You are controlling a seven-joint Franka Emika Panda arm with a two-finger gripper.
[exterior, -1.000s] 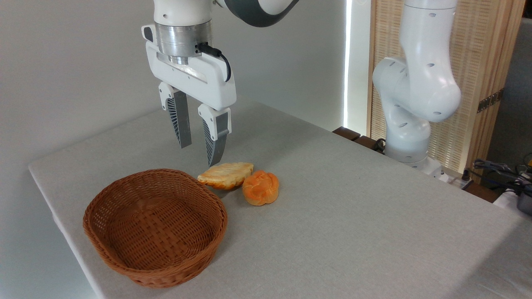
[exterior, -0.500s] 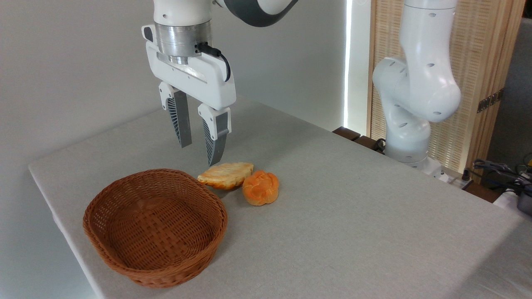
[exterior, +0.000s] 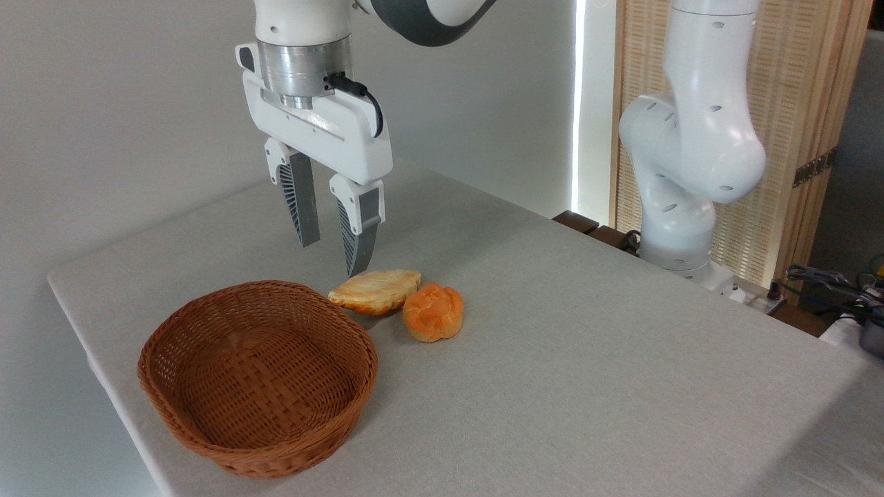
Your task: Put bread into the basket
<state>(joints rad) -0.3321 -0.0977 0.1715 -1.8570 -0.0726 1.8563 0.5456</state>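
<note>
On grey tablecloth (exterior: 587, 359), your gripper (exterior: 331, 257) hangs parted above the leaf-shaped pastry (exterior: 375, 290), risking grabbing it instead of the touching bun (exterior: 433, 313).

Pale wall (exterior: 124, 103), slatted screen (exterior: 804, 103) (perhaps bamboo)

My arm (exterior: 697, 138): glossy white rounded shells, small dark screw recesses dotting links. Dark grey band on curved joint at top. Wrist ends in white collar, then brushed silver metal ring below it. Black cable plugs into ring side, loops down over hand body. End effector (exterior: 331, 257): white blocky body, two white finger mounts. Fingers (exterior: 304, 207) grey, tapered to points, ribbed slats on outer faces. Base segment white, bulbous.
</note>
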